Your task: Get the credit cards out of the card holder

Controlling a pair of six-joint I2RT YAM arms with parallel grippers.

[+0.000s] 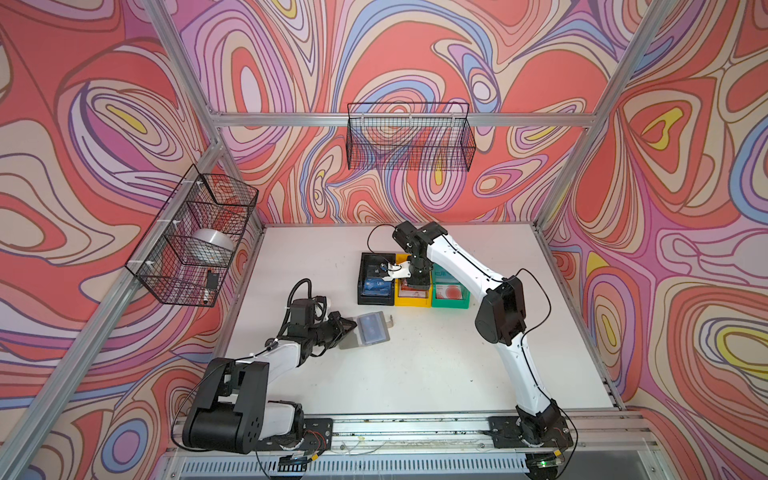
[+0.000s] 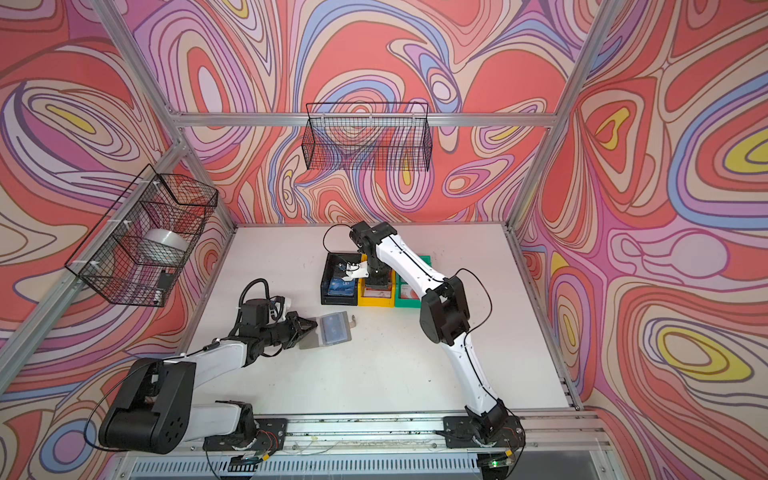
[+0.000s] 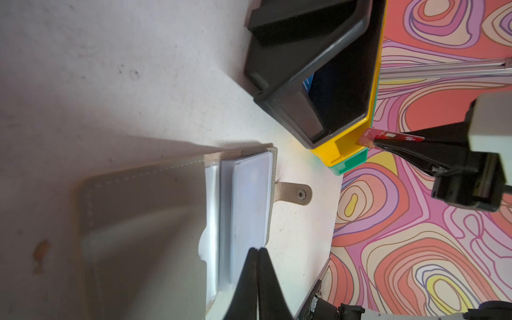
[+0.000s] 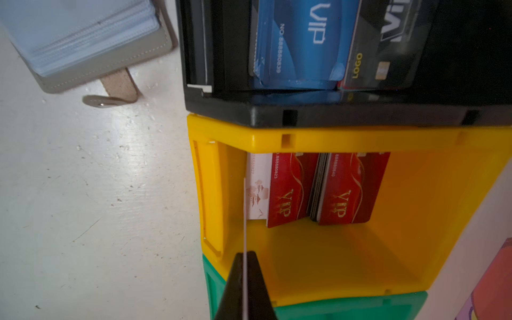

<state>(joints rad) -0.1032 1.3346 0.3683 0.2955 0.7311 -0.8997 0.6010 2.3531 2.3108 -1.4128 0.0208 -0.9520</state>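
In a top view the right arm (image 2: 409,259) hides much of the green bin (image 2: 406,304), at three o'clock of the yellow bin (image 2: 376,303); the right wrist view shows the red card (image 4: 245,235) edge-on only.

Front and centre of table (image 1: 415,365): bare, wide room to pass. Mid-back: black bin (image 1: 376,300), yellow bin (image 1: 411,302), green bin (image 1: 451,303) abut in a row, no gaps. Over yellow bin leans right arm (image 1: 461,259), red card (image 3: 388,136) pinched in right gripper (image 4: 245,256), blocking entry from above. Before black bin, card holder (image 1: 372,328) lies open; narrow lane between them.
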